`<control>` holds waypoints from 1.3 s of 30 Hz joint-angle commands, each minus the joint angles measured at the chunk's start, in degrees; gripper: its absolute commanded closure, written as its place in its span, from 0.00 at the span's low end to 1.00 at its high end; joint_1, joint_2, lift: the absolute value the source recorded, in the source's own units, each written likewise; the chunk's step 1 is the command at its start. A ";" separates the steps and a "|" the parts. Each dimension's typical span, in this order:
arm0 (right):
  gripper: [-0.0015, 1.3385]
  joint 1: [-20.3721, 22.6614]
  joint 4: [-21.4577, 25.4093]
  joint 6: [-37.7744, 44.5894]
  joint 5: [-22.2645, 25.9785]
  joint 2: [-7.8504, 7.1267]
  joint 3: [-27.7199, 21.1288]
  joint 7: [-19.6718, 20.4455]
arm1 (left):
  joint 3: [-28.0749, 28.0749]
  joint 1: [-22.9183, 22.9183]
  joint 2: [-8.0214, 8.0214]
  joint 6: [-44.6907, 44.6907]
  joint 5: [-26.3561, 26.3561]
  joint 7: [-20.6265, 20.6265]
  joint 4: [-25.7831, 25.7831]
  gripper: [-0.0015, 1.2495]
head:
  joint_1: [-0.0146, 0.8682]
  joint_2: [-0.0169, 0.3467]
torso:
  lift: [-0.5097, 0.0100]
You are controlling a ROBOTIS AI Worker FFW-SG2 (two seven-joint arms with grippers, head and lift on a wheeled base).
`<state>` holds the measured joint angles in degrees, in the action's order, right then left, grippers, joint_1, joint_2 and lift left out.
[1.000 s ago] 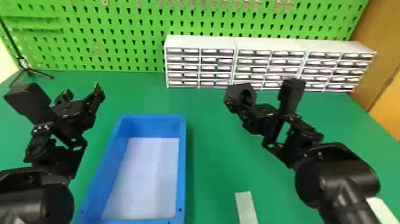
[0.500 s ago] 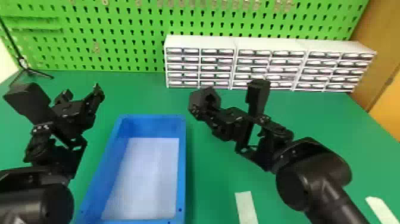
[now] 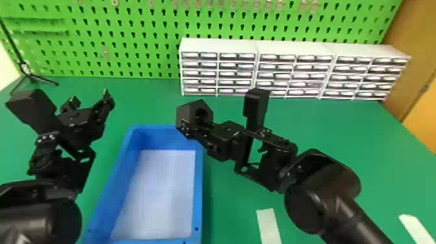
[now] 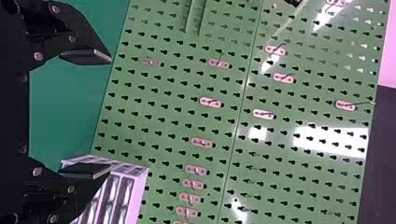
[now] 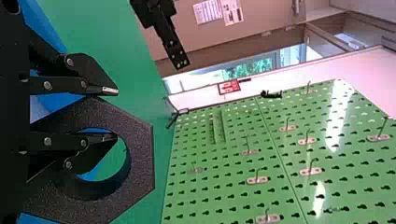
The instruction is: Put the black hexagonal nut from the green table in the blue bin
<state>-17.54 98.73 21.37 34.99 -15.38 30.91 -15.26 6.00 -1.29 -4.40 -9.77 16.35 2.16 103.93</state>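
In the head view the black hexagonal nut (image 3: 181,113) is held up near the back right corner of the blue bin (image 3: 198,181), by my right gripper (image 3: 196,125). The right wrist view has the nut (image 5: 140,154) with one finger of my right gripper (image 5: 112,114) through its hole and the other outside, its wall pinched between them. My left gripper (image 3: 89,100) stands parked left of the bin, fingers apart; in the left wrist view the left gripper (image 4: 100,112) has nothing between its fingers. The bin's white floor is bare.
White drawer cabinets (image 3: 220,45) stand along the back of the green table (image 3: 324,129), before a green pegboard (image 3: 146,45). A thin black stand (image 3: 30,76) is at the back left. Pale strips (image 3: 268,224) lie at the front right.
My right arm has moved left with the nut, from well right of the bin to its back right corner. The left arm and the bin have kept their places.
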 commanded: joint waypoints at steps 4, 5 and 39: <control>0.75 -0.74 -0.82 -0.11 0.26 1.41 1.00 0.06 | -0.46 -0.38 0.01 0.02 0.00 -0.05 -0.39 0.35 | 0.80 0.07 | 0.79; 0.75 -0.83 -0.99 -0.11 0.34 1.67 1.09 0.06 | -0.46 -0.47 0.01 0.02 0.00 -0.05 -0.39 0.35 | 0.80 0.07 | 0.79; 0.75 -5.58 -3.54 1.48 3.86 -0.09 6.53 -0.03 | -1.17 -1.17 0.01 0.37 0.17 0.04 -0.92 0.35 | 0.80 0.07 | 0.79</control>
<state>-22.71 95.36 22.83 38.66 -15.29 37.01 -15.24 4.93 -2.38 -4.39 -9.42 16.52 2.14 103.01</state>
